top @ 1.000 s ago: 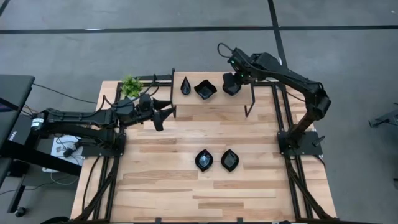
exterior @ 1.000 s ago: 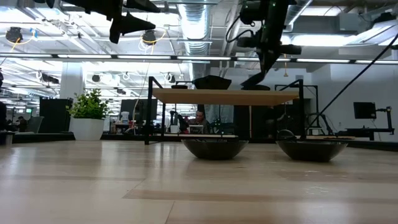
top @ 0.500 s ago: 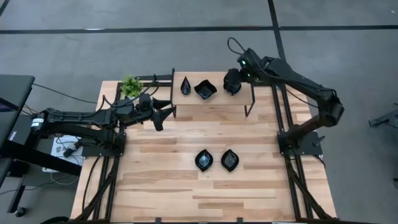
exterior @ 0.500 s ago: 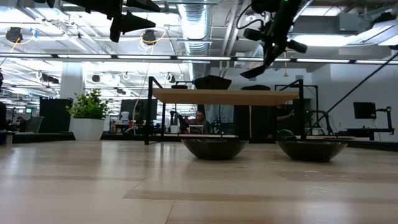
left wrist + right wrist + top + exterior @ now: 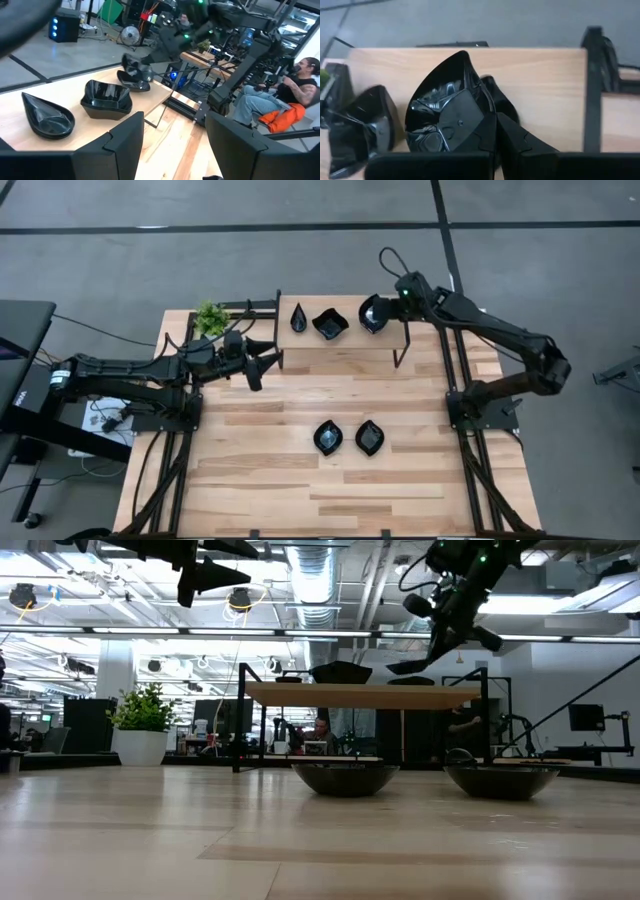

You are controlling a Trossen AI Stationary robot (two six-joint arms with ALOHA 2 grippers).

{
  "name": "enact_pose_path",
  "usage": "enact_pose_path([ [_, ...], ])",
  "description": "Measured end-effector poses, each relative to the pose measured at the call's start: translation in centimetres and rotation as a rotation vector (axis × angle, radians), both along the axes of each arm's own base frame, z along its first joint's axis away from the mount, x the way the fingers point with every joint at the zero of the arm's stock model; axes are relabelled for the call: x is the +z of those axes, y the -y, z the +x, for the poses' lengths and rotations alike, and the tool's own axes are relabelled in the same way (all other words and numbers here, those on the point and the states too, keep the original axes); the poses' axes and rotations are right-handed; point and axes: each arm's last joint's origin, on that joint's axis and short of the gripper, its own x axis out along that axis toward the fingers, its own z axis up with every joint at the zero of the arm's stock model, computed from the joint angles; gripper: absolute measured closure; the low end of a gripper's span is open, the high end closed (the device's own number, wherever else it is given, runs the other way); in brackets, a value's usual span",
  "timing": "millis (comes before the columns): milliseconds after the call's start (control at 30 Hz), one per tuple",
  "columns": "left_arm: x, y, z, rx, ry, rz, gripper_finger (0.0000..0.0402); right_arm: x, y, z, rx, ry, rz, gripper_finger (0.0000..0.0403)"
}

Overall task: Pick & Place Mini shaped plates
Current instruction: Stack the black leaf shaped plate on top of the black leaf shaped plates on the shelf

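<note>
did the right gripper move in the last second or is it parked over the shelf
Yes. The right gripper, shut on a leaf-shaped plate, has turned roughly in place above the raised shelf.

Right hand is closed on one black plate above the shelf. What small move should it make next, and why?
Probably let go of it over the stack on the shelf. The right hand pinches a leaf-shaped plate above the stack, and two plates already lie on the table near the front. The left hand waits open.

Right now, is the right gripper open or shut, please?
Shut: the right gripper pinches the rim of a leaf-shaped plate, held above the raised shelf.
</note>
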Motion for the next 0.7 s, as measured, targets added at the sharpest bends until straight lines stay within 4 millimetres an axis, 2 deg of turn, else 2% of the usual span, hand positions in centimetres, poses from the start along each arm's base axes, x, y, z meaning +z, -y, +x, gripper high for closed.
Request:
enact_pose_path([
  [167,0.0,0.07,0.03,-0.025,0.002,-0.004,0.0188,-0.74,0.56,0.36,0.032,-0.019,0.029,0.0403],
  [700,0.09,0.1,0.05,-0.038,0.01,-0.005,0.0188,-0.86,0.13,0.23,0.021,-0.045,0.05,0.0396],
])
